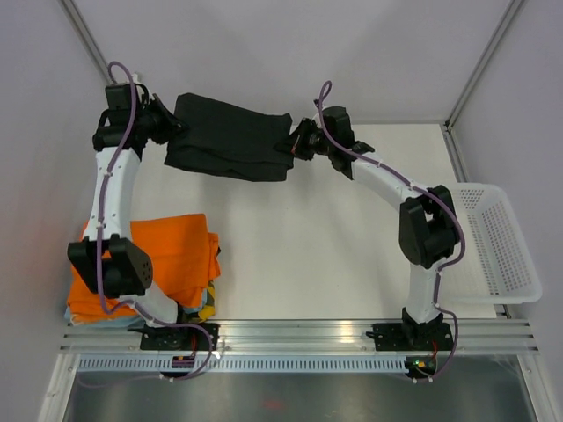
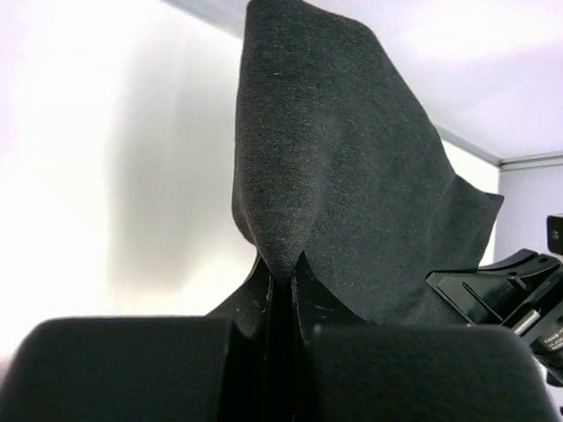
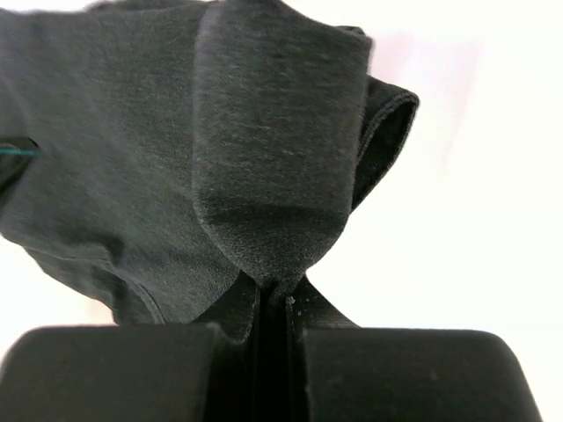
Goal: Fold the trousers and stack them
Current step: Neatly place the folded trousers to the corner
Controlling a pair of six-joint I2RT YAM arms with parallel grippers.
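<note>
top external view: a stack of folded clothes with a bright orange garment (image 1: 171,251) on top sits at the near left of the table (image 1: 308,255). the left arm's elbow covers part of it, and blue and yellow cloth edges show beneath the orange. a white slatted basket (image 1: 497,237) sits at the right edge of the table, just beside the right arm's elbow. a metal rail (image 1: 299,334) runs along the near edge and carries both arm bases.

the trousers (image 1: 230,136) are at the far side, left of the middle. they form a black bundle stretched between the two hands, well apart from the orange stack and the basket. the left hand (image 1: 179,129) takes the bundle's left end and the right hand (image 1: 291,141) its right end. in each wrist view the fingers are pressed together on a pinch of black fabric, which rises from the tips in a rounded fold.

from above the fingertips are buried in the cloth. waist and legs cannot be told apart in the bundle. it is also unclear whether the bundle's underside touches the table or hangs clear of it. in the left wrist view part of the right arm shows at the right edge, cut off by the frame.
</note>
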